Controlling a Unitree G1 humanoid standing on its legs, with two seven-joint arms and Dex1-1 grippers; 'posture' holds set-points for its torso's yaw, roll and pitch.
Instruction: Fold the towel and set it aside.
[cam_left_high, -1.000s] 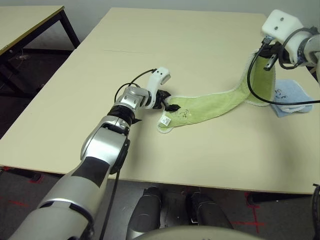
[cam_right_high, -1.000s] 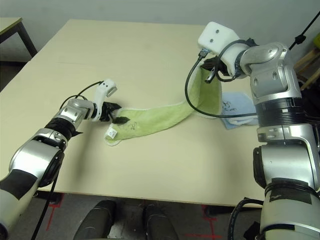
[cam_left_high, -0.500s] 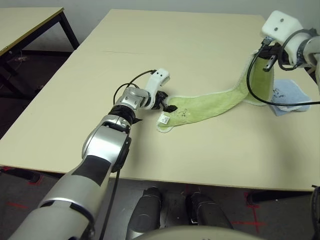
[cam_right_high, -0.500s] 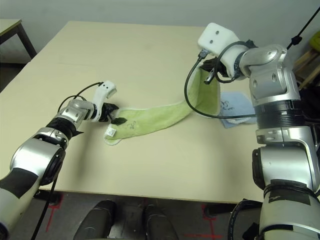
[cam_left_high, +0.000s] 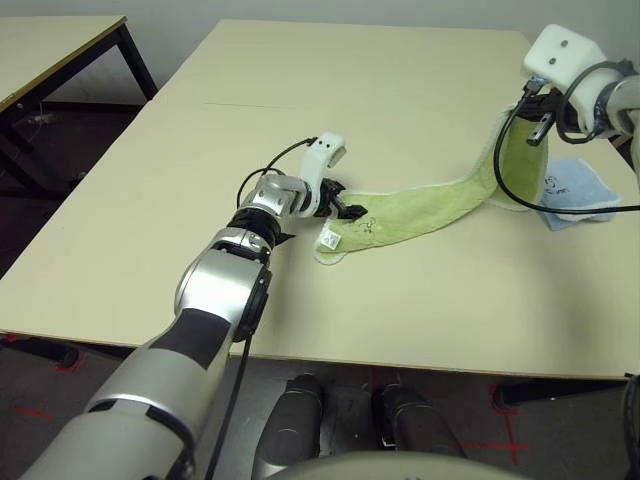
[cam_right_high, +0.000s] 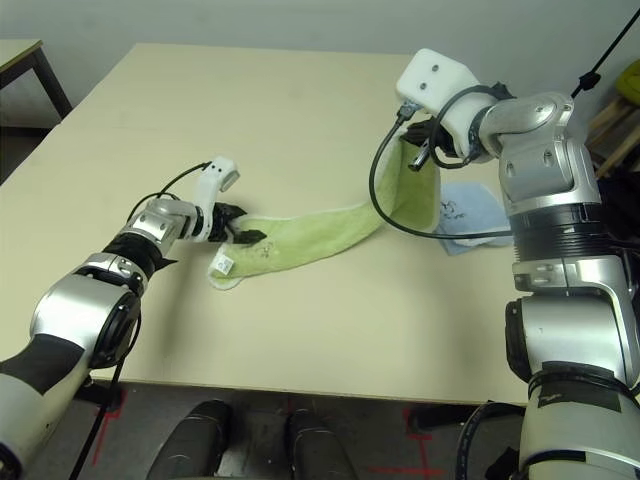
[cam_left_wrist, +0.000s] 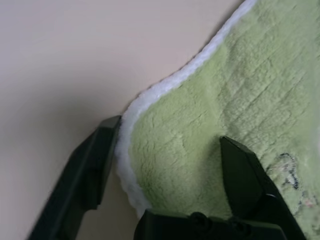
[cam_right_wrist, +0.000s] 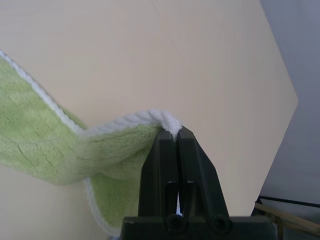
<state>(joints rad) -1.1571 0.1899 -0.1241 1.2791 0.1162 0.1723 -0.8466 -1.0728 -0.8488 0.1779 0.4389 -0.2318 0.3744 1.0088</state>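
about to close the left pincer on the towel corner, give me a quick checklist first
1. Right pincer shut on the towel edge, that end lifted off the table: ok.
2. Left pincer open, its fingers straddling the white-edged corner: ok.
3. Corner deep enough between the fingers for a firm pinch: cannot tell.
4. Towel's middle lying flat on the table, not twisted: ok.
5. Blue cloth clear of the towel: not ok, the hanging end overlaps it.
6. Fold done: not ok, towel stretched out long.
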